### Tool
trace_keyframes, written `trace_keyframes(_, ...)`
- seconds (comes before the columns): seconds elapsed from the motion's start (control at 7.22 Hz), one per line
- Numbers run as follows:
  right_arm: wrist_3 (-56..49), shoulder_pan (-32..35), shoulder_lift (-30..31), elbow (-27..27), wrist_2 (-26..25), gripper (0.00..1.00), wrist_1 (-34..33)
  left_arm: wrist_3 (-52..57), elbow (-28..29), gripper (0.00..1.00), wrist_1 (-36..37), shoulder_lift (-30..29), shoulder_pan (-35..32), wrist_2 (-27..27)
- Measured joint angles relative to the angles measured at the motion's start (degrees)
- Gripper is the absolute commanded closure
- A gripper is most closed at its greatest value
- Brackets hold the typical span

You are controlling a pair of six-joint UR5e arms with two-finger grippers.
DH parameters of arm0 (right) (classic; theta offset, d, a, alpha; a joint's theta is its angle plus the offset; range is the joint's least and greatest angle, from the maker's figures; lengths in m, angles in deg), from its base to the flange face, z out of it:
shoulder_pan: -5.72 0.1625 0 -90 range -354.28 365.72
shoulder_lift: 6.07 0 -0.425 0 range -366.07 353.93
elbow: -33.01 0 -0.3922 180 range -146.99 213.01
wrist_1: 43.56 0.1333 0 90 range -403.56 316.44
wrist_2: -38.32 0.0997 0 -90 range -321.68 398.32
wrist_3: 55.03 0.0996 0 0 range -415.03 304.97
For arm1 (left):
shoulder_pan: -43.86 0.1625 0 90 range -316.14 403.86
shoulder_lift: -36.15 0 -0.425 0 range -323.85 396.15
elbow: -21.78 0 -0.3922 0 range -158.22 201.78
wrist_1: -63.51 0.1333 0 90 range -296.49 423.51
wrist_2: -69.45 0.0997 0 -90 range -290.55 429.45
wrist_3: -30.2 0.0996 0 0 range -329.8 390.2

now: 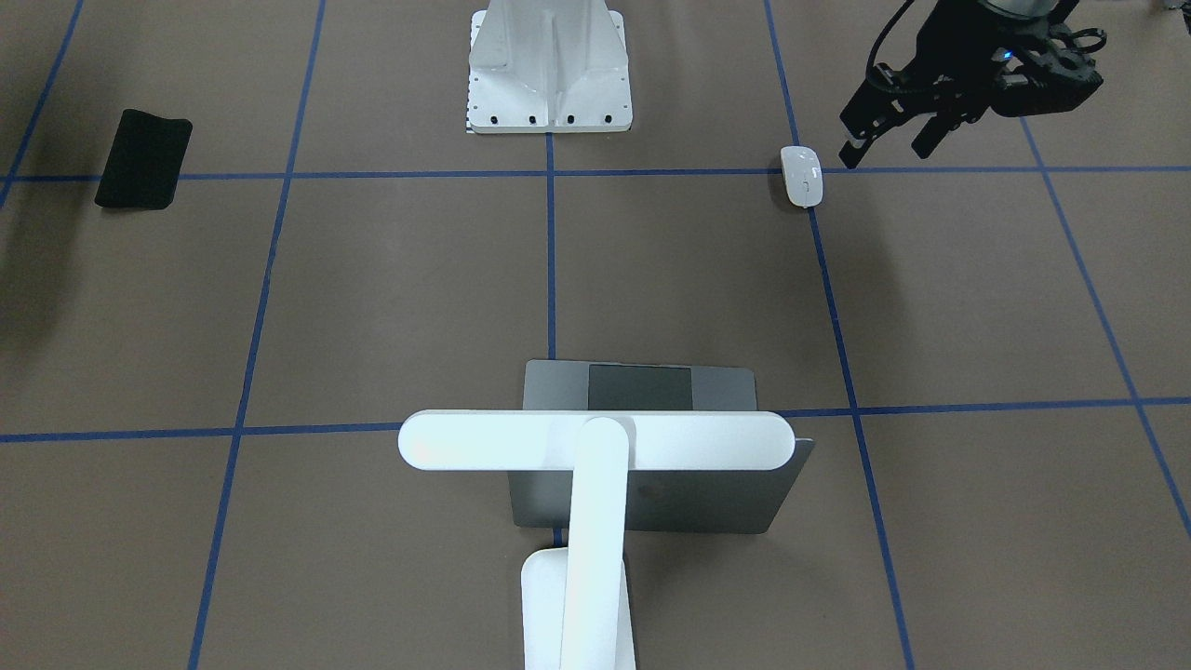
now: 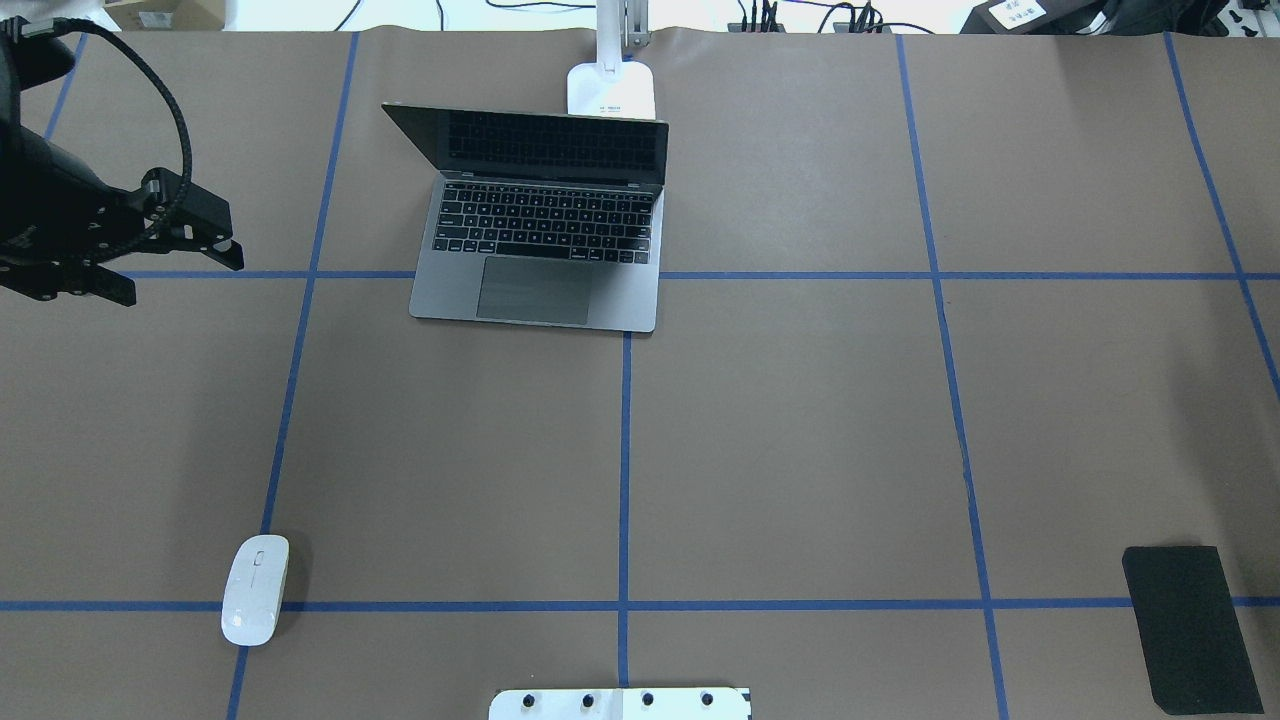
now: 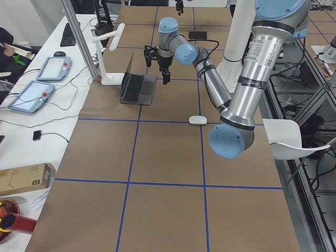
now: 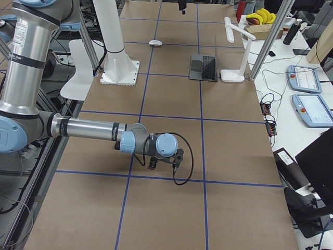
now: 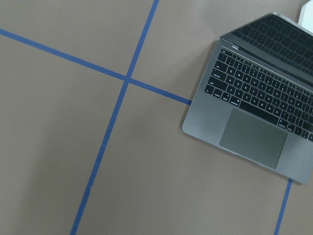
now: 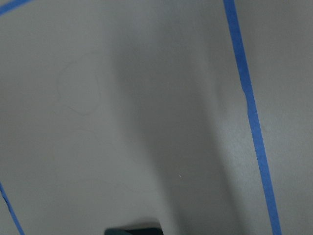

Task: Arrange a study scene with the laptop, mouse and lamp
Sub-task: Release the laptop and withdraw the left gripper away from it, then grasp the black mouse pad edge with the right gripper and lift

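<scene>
The grey laptop (image 2: 540, 235) stands open at the far middle of the table and also shows in the left wrist view (image 5: 254, 112). The white T-shaped lamp (image 1: 595, 442) stands behind the laptop with its bar head over the lid. The white mouse (image 2: 255, 590) lies on the near left, by a blue tape line. My left gripper (image 2: 185, 283) is open and empty. It hovers left of the laptop, well away from the mouse (image 1: 801, 175). My right gripper (image 4: 164, 162) shows in the exterior right view and at the far top of the left view, low over bare table, and I cannot tell its state.
A black mat (image 2: 1190, 625) lies at the near right. The white bolted pedestal (image 1: 549, 65) stands at the robot's edge of the table. Blue tape lines grid the brown table.
</scene>
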Motion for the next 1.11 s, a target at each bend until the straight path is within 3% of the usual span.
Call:
trace_keyframes(0.55,-7.1,-8.6,3.4,0.3,3.3,0.0,0.6,5.1,-3.6,0.01,-0.1,1.9,-0.3,-0.4)
trace_keyframes(1.11,-6.2,-15.9,3.5,0.8,6.9,0.0,0.6,7.8,-4.5,0.01,-0.3,3.6,-0.3,-0.5)
